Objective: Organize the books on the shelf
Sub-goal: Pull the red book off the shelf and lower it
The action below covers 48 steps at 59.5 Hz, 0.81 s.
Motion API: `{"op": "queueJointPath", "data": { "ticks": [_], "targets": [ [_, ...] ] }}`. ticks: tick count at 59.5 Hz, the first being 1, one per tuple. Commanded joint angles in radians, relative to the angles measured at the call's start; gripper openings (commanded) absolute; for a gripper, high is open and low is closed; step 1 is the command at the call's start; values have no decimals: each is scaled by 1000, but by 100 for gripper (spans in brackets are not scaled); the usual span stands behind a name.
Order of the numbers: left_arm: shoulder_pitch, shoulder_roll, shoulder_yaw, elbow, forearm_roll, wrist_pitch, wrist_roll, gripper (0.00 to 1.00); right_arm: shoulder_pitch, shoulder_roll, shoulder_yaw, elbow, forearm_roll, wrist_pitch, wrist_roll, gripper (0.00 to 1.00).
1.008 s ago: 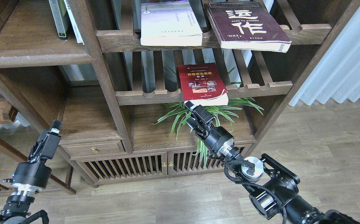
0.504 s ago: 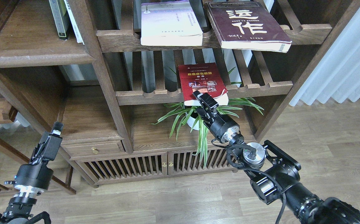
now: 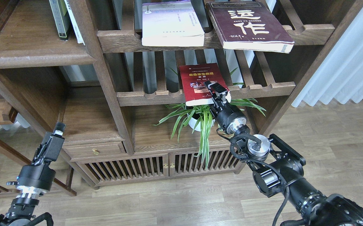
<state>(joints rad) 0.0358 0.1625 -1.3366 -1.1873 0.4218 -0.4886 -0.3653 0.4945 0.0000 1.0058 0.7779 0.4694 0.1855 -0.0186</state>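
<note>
The red book (image 3: 198, 82) lies flat on the middle slatted rack, its near edge over the front rail. My right gripper (image 3: 218, 91) is at the book's near right corner, with one finger on the cover; the other finger is hidden, so I cannot tell if it grips. The lavender-white book (image 3: 170, 23) and the maroon book (image 3: 247, 25) lie on the upper slatted rack, and the maroon one overhangs the front. The solid shelf (image 3: 37, 58) is at the upper left. My left gripper (image 3: 58, 128) hangs low at the left, away from the books, too dark to read.
Two upright books (image 3: 65, 18) stand at the right end of the solid shelf. A potted spider plant (image 3: 200, 121) sits just under my right wrist. A lower cabinet with slatted doors (image 3: 144, 168) and a drawer (image 3: 95, 150) is below. A curtain (image 3: 350, 62) hangs at the right.
My right gripper moved right from below the red book's near edge to its near right corner. The plant pot came into view. The left arm barely moved.
</note>
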Motion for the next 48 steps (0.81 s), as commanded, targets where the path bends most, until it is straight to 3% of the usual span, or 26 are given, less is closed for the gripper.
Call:
{"op": "queueJointPath", "data": {
  "ticks": [1,10,16,26,38,48],
  "targets": [
    [1,0,-1,0,0,0,-1,100,-1,0,-6,-6,-5,-1,3,28],
    [4,-1,-1,0,0,0,-3,100,-16,0,-10,-11,-6,8,3,12],
    [1,-1,5,0,0,0,-4,100,-46,0,-15,9,-8,38,-1,6],
    [-5,-12,40,17,-23,0,-6,100,-172,0,-59,83,-47,202,-24,4],
    [-5,-14,117,35,-61,0,9,100,-330,0,-61,277,-52,301,-37,4],
    [-10,3,165,35,-64,0,11,100,-461,0,-75,351,-93,303,-142,4]
  ]
}}
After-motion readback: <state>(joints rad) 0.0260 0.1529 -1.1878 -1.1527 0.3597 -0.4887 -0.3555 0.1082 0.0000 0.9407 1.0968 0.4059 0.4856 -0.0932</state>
